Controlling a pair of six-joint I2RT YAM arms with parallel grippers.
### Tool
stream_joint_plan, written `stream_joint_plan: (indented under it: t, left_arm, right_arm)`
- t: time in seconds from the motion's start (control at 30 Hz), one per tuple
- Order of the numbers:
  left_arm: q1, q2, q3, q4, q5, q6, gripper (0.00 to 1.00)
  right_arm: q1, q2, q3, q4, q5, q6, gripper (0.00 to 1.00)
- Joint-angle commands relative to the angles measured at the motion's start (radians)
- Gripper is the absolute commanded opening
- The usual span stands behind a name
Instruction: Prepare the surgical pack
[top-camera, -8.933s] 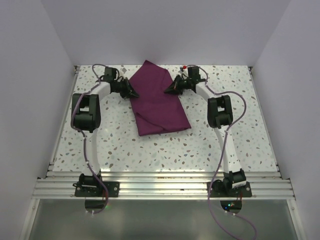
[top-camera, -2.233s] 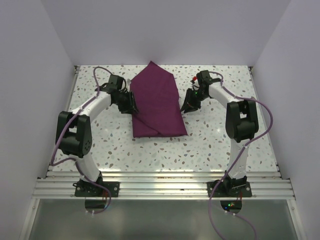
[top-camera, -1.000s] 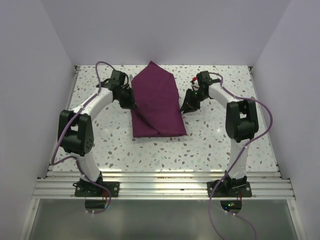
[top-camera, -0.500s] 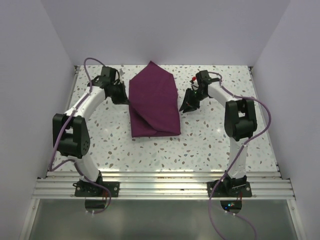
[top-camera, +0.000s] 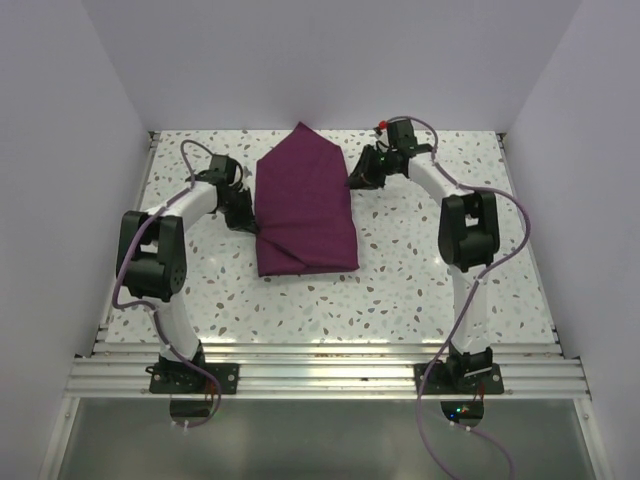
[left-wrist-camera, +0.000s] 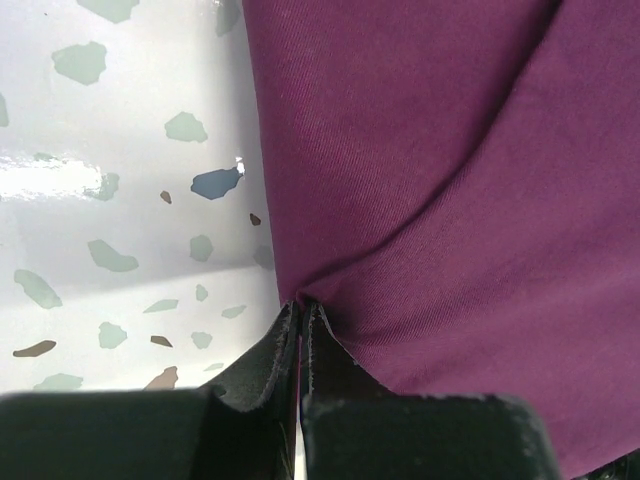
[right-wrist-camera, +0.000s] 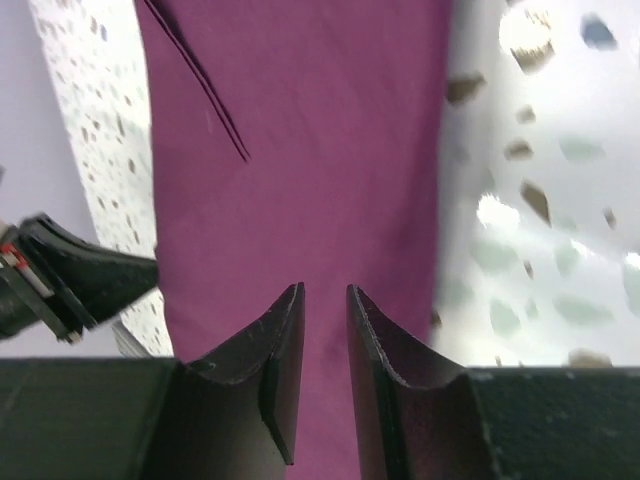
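Note:
The surgical pack's plum-purple cloth (top-camera: 305, 205) lies folded on the speckled table, pointed toward the back wall. My left gripper (top-camera: 243, 215) is at its left edge, shut on a pinch of the cloth (left-wrist-camera: 450, 180), which puckers at the closed tips of the left gripper (left-wrist-camera: 300, 306). My right gripper (top-camera: 358, 178) hovers over the cloth's upper right edge. In the right wrist view the right gripper (right-wrist-camera: 325, 290) is open by a narrow gap, nothing between its fingers, with the cloth (right-wrist-camera: 320, 150) flat below.
White walls close in the terrazzo table (top-camera: 430, 260) on three sides. A metal rail (top-camera: 320, 365) with both arm bases runs along the near edge. Part of the left arm (right-wrist-camera: 60, 285) shows at the left of the right wrist view.
The right gripper has swung back and left, from beside the cloth's right edge to over its upper right edge. The left gripper has moved nearer, still holding the left edge; the fold has shifted.

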Motion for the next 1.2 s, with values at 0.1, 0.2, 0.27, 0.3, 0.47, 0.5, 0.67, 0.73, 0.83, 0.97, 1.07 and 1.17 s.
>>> stream_joint_plan:
  t: [0.1, 0.2, 0.27, 0.3, 0.47, 0.5, 0.67, 0.73, 0.83, 0.97, 1.07, 1.17]
  left_arm:
    - [0.024, 0.005, 0.018, 0.038, -0.043, 0.042, 0.21]
    - [0.035, -0.024, 0.043, 0.035, -0.065, 0.036, 0.42]
    - [0.044, -0.032, 0.078, 0.027, -0.079, 0.036, 0.49]
    - [0.047, -0.033, 0.089, 0.026, -0.095, 0.036, 0.52]
    - [0.078, -0.013, 0.170, 0.056, -0.098, 0.019, 0.63]
    - [0.081, -0.003, 0.184, 0.064, -0.084, 0.017, 0.66]
    - [0.090, 0.082, 0.280, 0.171, -0.066, 0.008, 0.79]
    - [0.093, 0.149, 0.354, 0.205, -0.079, -0.004, 0.82]
    - [0.095, 0.250, 0.457, 0.246, -0.099, -0.032, 0.83]
    - [0.093, 0.346, 0.535, 0.305, -0.131, -0.075, 0.85]
    - [0.095, 0.386, 0.554, 0.363, -0.153, -0.098, 0.85]
    - [0.095, 0.421, 0.569, 0.409, -0.178, -0.110, 0.86]
  right_arm:
    - [0.025, 0.136, 0.141, 0.227, -0.088, 0.101, 0.27]
    - [0.026, 0.226, 0.213, 0.271, -0.117, 0.143, 0.26]
    - [0.028, 0.298, 0.286, 0.261, -0.116, 0.152, 0.25]
    - [0.026, 0.317, 0.311, 0.265, -0.120, 0.153, 0.25]
    - [0.028, 0.378, 0.452, 0.255, -0.123, 0.161, 0.27]
    - [0.026, 0.395, 0.473, 0.252, -0.128, 0.164, 0.29]
    - [0.023, 0.385, 0.538, 0.262, -0.097, 0.149, 0.57]
    - [0.014, 0.379, 0.547, 0.271, -0.049, 0.147, 0.68]
    - [-0.007, 0.397, 0.572, 0.296, -0.001, 0.173, 0.74]
    - [-0.035, 0.461, 0.619, 0.311, 0.031, 0.212, 0.75]
    - [-0.050, 0.489, 0.641, 0.321, 0.044, 0.200, 0.76]
    - [-0.067, 0.515, 0.655, 0.313, 0.058, 0.193, 0.74]
